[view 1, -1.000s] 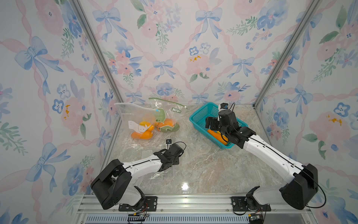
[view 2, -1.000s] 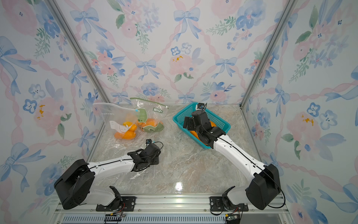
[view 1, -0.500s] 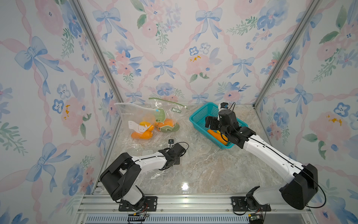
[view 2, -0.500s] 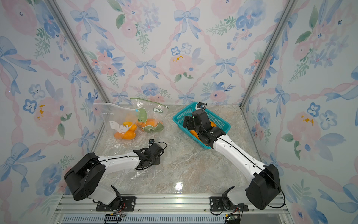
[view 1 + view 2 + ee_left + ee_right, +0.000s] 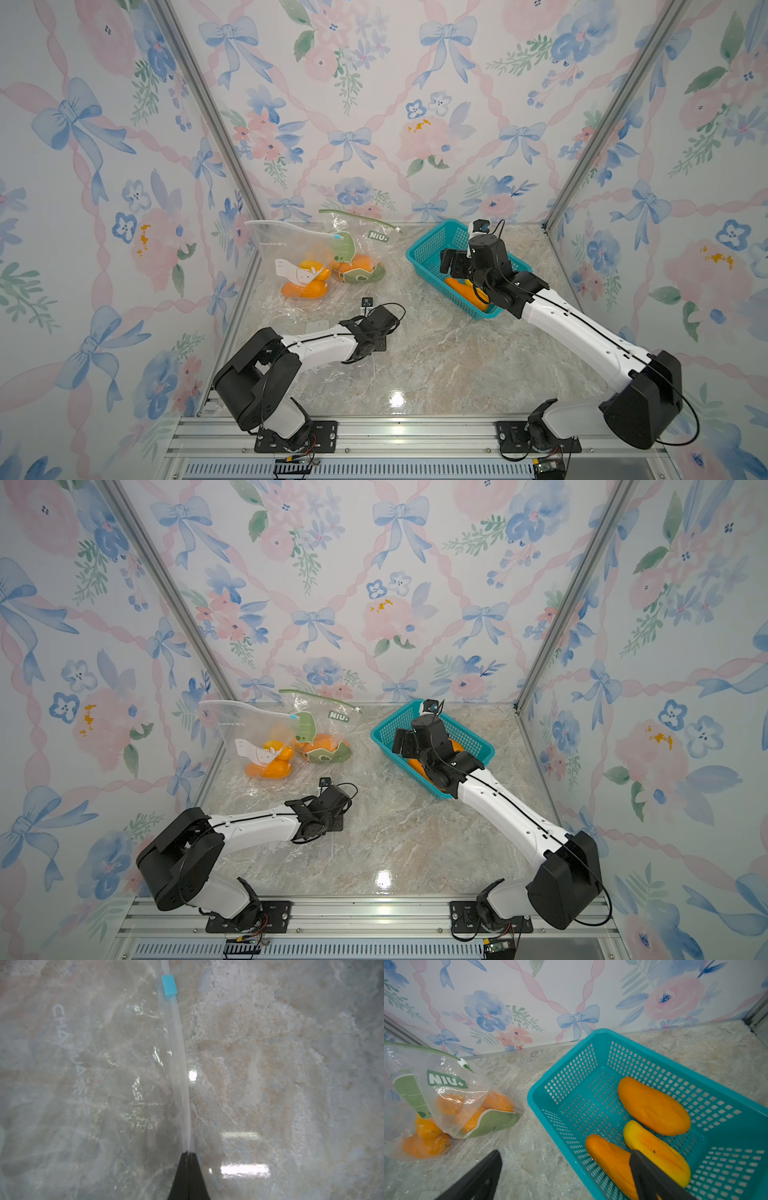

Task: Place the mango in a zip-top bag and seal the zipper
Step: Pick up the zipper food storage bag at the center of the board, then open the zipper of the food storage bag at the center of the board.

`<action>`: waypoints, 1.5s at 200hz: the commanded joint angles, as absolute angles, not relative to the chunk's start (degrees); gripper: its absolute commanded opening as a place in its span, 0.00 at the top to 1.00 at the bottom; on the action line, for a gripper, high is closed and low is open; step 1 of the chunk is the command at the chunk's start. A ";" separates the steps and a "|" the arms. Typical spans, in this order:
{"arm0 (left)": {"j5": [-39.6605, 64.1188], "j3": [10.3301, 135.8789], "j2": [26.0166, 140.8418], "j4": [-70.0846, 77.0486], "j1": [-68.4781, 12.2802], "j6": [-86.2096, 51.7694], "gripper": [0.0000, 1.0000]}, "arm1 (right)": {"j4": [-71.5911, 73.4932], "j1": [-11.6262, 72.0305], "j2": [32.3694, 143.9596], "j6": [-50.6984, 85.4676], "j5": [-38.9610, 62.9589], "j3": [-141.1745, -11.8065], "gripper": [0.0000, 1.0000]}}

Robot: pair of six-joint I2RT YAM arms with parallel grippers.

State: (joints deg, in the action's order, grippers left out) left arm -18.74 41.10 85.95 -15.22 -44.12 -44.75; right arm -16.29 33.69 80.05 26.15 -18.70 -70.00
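An empty clear zip-top bag [image 5: 83,1084] lies flat on the marble table, its zipper strip carrying a blue slider [image 5: 169,985]. My left gripper [image 5: 188,1152] is shut on the end of that zipper strip, low over the table in both top views [image 5: 379,344] [image 5: 337,825]. Three mangoes lie in the teal basket [image 5: 600,1032]: an orange one [image 5: 654,1105], a yellow one [image 5: 656,1151] and another orange one [image 5: 608,1159]. My right gripper [image 5: 564,1153] hangs open over the basket's near-left rim [image 5: 453,262], one finger above the mangoes, holding nothing.
Two filled bags stand at the back left: a clear one with orange fruit [image 5: 299,274] and a green-printed NIU+ bag [image 5: 357,257] [image 5: 452,1095]. The basket [image 5: 428,239] sits at the back right. Patterned walls close in three sides.
My left gripper's jaws have closed on the bag's zipper strip, and the left arm has shifted slightly right. The right arm has stayed still over the basket.
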 commanded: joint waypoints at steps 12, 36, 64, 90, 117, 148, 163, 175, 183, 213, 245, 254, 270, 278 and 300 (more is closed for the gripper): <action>-13.72 45.02 80.65 -16.31 -44.23 -41.31 1.00 | -18.09 33.31 81.19 25.84 -18.96 -69.48 0.01; -9.75 48.04 77.19 -16.22 -44.21 -37.57 1.00 | -21.35 33.32 81.52 26.63 -18.05 -68.61 0.01; -5.17 52.33 75.49 -16.17 -44.12 -33.34 1.00 | -21.96 33.32 81.11 28.87 -9.83 -66.44 0.01; -3.27 55.35 76.47 -16.08 -43.96 -31.44 1.00 | -19.74 33.40 80.52 30.88 -0.10 -64.51 0.01; -1.88 57.22 78.97 -16.00 -43.35 -30.31 1.00 | -16.80 34.20 80.64 31.73 5.73 -63.20 0.01; -1.01 58.39 80.50 -15.65 -43.15 -29.79 1.00 | -17.60 36.62 82.46 29.91 7.42 -64.62 0.01; -0.96 58.55 80.60 -15.47 -43.18 -29.79 1.00 | -19.09 37.90 84.39 29.14 7.36 -66.01 0.01; -0.95 58.60 80.49 -15.30 -43.09 -29.75 1.00 | -19.80 38.78 86.21 28.98 7.30 -66.84 0.01; -0.97 58.48 80.41 -15.22 -43.09 -29.86 1.00 | -19.98 39.12 87.27 29.10 7.29 -67.13 0.01; -1.40 57.97 79.46 -14.95 -42.98 -30.47 1.00 | -20.32 39.46 90.28 29.90 7.02 -67.57 0.01; -2.11 57.41 78.49 -14.50 -42.72 -31.13 1.00 | -20.33 39.53 91.75 30.41 6.90 -67.46 0.00; -2.27 57.27 78.35 -14.33 -42.63 -31.40 1.00 | -20.22 39.55 91.89 30.45 6.93 -67.33 0.00; -2.39 57.06 78.22 -13.90 -42.52 -32.02 1.00 | -20.00 39.53 92.43 30.56 7.02 -67.19 0.00; -2.61 56.95 77.98 -13.56 -42.44 -32.37 1.00 | -19.91 39.55 92.83 30.76 7.13 -67.22 0.00; -3.83 56.20 77.60 -12.08 -42.50 -32.99 1.00 | -19.88 39.90 94.06 31.02 7.72 -67.75 0.00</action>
State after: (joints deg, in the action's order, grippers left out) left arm -2.09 56.99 79.55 -14.39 -43.03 -31.77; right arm -19.42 39.20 91.98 30.15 6.79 -65.98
